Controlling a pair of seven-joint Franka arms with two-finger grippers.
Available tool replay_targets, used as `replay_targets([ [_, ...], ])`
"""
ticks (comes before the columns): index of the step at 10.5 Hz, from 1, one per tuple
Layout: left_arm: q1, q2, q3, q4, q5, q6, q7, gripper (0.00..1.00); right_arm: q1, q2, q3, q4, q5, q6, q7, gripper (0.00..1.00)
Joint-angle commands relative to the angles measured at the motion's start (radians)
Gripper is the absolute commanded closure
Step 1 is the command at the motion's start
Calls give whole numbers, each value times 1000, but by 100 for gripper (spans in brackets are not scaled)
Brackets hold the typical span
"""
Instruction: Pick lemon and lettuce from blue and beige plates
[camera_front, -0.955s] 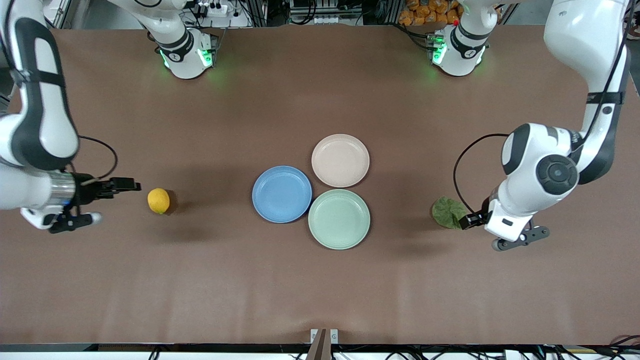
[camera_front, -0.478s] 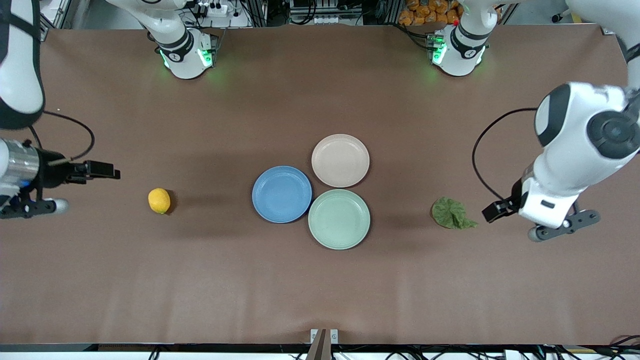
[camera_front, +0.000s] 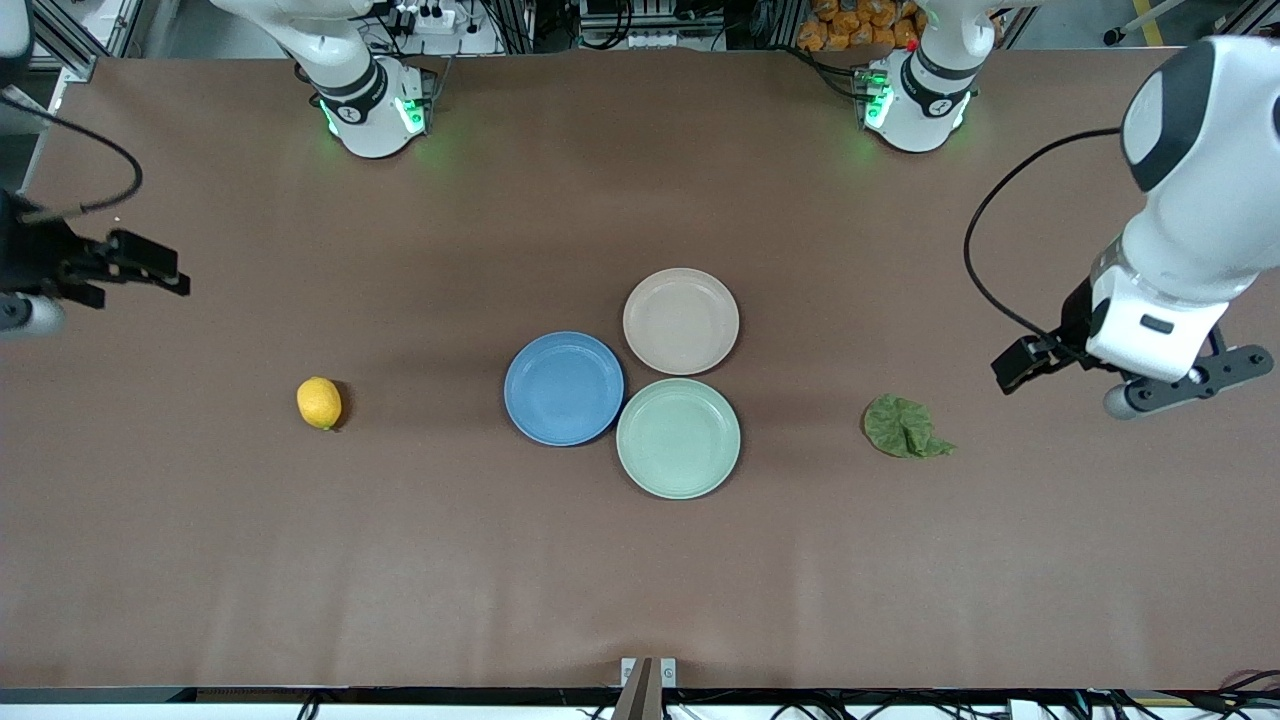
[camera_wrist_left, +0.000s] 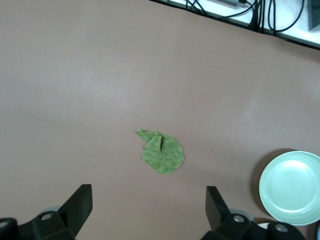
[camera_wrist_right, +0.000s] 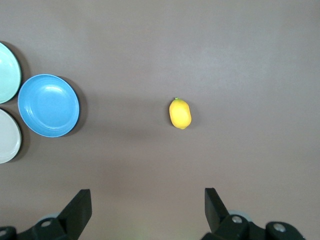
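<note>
The lemon (camera_front: 319, 403) lies on the bare table toward the right arm's end, also in the right wrist view (camera_wrist_right: 180, 113). The lettuce (camera_front: 905, 427) lies on the bare table toward the left arm's end, also in the left wrist view (camera_wrist_left: 161, 152). The blue plate (camera_front: 564, 388) and the beige plate (camera_front: 681, 321) sit empty mid-table. My left gripper (camera_wrist_left: 148, 196) is open and empty, high over bare table beside the lettuce (camera_front: 1188, 378). My right gripper (camera_wrist_right: 146, 197) is open and empty, high over bare table at the table's end (camera_front: 20, 312).
A mint-green plate (camera_front: 678, 438) sits empty, touching the blue and beige plates, nearer to the front camera than the beige one. Both arm bases (camera_front: 372, 100) stand along the table's back edge. Cables loop from each wrist.
Both arms have risen and drawn away from the lemon and the lettuce toward the table's ends and their bases. The lemon, lettuce and plates have not moved.
</note>
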Motion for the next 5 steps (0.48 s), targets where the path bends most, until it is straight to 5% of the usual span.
replay_targets([
  [1, 7, -66, 2, -11, -29, -45, 29, 0, 47, -39, -4, -18, -29, -2, 17, 0],
  [5, 5, -152, 7, -10, -81, -110, 27, 0, 60, -42, -5, -22, -32, 73, 7, 0],
])
